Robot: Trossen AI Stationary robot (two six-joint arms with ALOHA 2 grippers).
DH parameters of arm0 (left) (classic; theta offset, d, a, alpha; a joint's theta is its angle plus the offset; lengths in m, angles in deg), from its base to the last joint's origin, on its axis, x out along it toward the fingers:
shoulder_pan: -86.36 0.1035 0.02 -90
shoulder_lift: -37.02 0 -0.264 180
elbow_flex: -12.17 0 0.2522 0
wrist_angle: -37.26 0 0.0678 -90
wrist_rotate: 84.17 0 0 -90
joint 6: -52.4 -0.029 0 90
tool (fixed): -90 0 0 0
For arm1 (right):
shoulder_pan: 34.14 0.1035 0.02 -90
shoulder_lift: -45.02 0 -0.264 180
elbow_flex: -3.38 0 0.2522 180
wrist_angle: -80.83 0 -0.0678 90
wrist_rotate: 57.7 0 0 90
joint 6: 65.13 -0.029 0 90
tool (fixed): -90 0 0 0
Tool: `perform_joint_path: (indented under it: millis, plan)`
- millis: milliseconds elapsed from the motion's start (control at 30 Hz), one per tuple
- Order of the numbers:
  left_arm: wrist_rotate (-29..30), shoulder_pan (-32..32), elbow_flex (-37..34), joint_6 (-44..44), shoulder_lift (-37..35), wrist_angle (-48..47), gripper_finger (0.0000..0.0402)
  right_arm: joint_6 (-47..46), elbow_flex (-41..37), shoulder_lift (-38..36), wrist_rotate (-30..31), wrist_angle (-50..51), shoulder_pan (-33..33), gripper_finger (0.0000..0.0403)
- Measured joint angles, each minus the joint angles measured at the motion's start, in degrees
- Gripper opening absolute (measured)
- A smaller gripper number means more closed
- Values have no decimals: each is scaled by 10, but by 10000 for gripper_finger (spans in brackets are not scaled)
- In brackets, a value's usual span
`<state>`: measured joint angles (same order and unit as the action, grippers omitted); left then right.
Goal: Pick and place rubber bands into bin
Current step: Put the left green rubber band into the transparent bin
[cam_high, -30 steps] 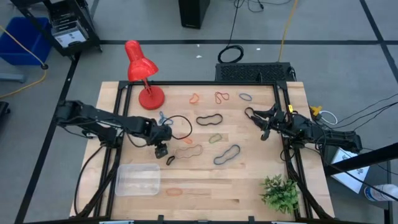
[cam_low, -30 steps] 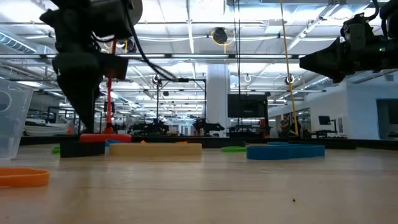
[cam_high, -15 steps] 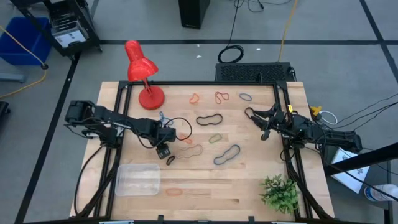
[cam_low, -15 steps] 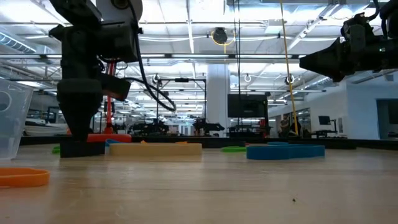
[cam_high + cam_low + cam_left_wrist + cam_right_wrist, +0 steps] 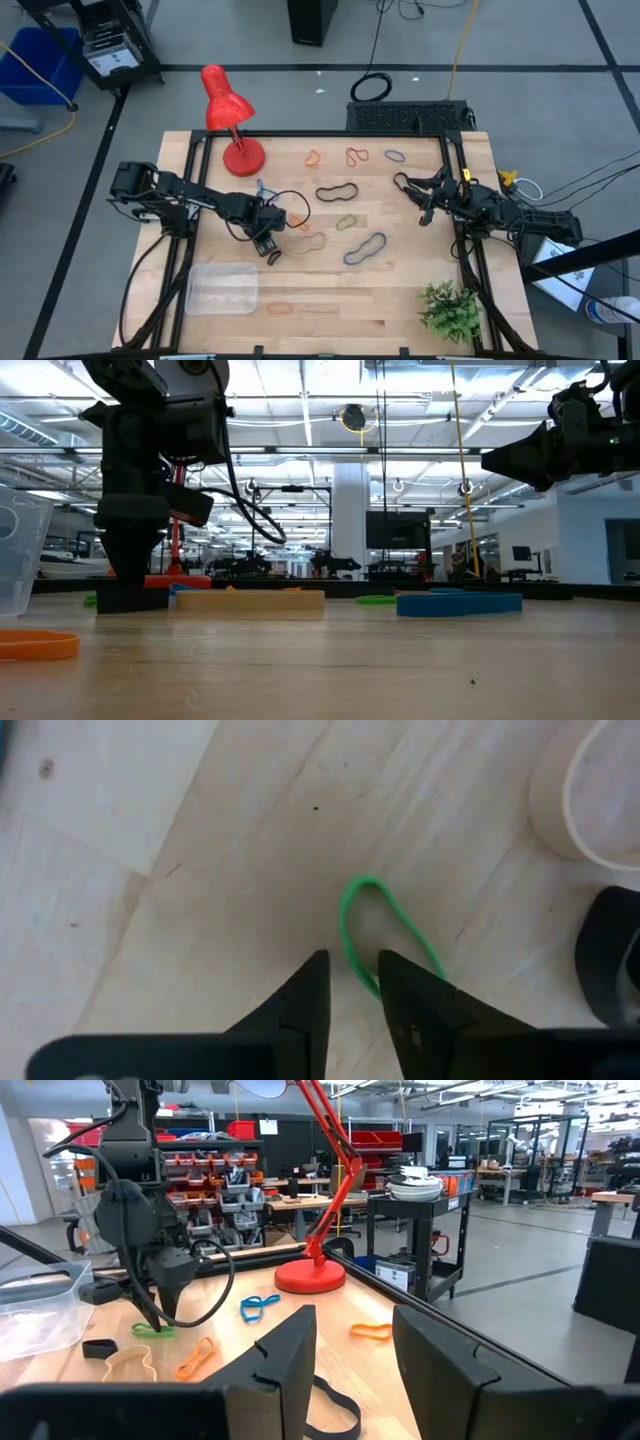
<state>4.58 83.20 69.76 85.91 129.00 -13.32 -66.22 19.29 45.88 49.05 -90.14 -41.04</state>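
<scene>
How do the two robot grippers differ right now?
The left gripper points down at the table with its fingers straddling a small green rubber band; the right gripper hangs above the table's right side with nothing between its fingers. The left one's gap is narrow; the right one's is wider. Both are dark and two-fingered.

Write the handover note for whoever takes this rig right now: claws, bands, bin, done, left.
Left claw: down at the table, fingers narrowed around one side of a small green rubber band, not lifted.
Right claw: open, holding nothing, waiting above the table's right side.
Bin: clear tray at the front left; no band visible inside.
Rubber bands: spread over the table middle and back, such as the black loop, plus an orange one beside the bin.
Left: essentially every band.
</scene>
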Motion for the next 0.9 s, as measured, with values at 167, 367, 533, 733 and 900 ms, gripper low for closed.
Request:
perform_joint_path:
  millis: [167, 367, 533, 733, 900]
  plan:
    - [-3, -4, -3, -7, -11, 6, 69, 3, 0, 0, 0, 0, 0, 130]
    - [-5, -8, -3, -30, -17, 13, 19, 3, 0, 0, 0, 1, 0, 130]
    - [-4, -8, -3, -35, -17, 13, 11, 3, 0, 0, 0, 1, 0, 130]
    - [-4, -9, 6, -65, -27, 5, 5, 3, 0, 0, 0, 1, 0, 130]
    - [-4, -15, 28, -110, -64, 1, 4, 3, 0, 0, 0, 1, 0, 130]
